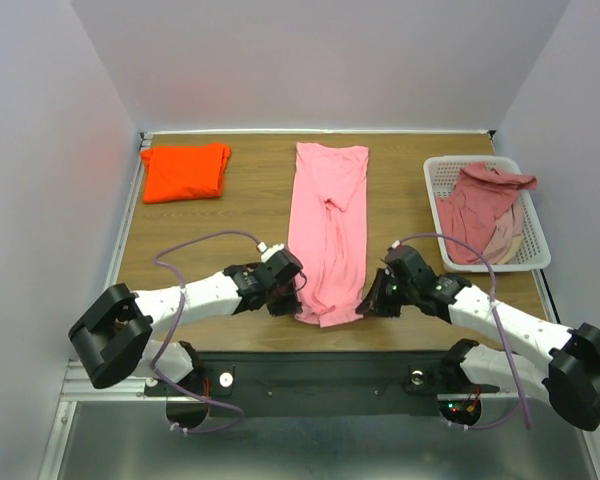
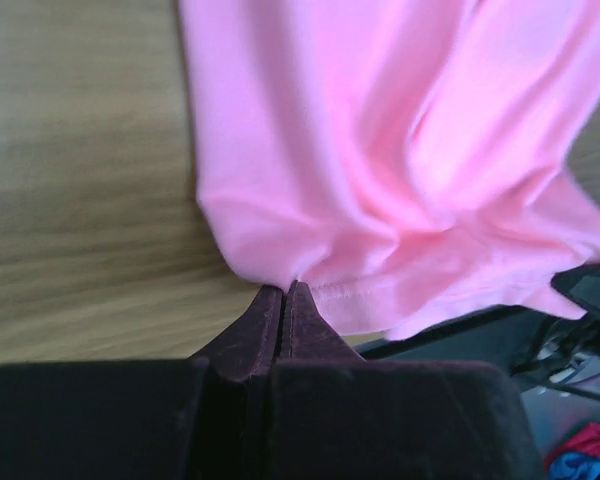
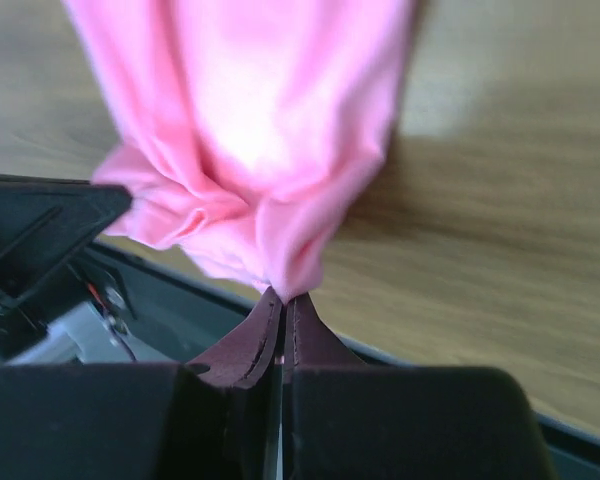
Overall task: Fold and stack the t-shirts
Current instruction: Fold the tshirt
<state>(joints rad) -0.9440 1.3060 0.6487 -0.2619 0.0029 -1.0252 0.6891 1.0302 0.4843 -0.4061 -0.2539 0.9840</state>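
Pink t-shirt point(image 1: 328, 220) hem is pinched at thin edges by left gripper point(image 2: 285, 292) and right gripper point(image 3: 283, 298), jaws pressed together; slippage is risked if tugged unevenly

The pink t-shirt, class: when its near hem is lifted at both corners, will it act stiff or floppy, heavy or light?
Probably floppy: the pink t-shirt bunches into soft folds where the left fingers and right fingers pinch its hem. Likely light, as thin cloth. It may well sag between the two grips, being creased along its middle.
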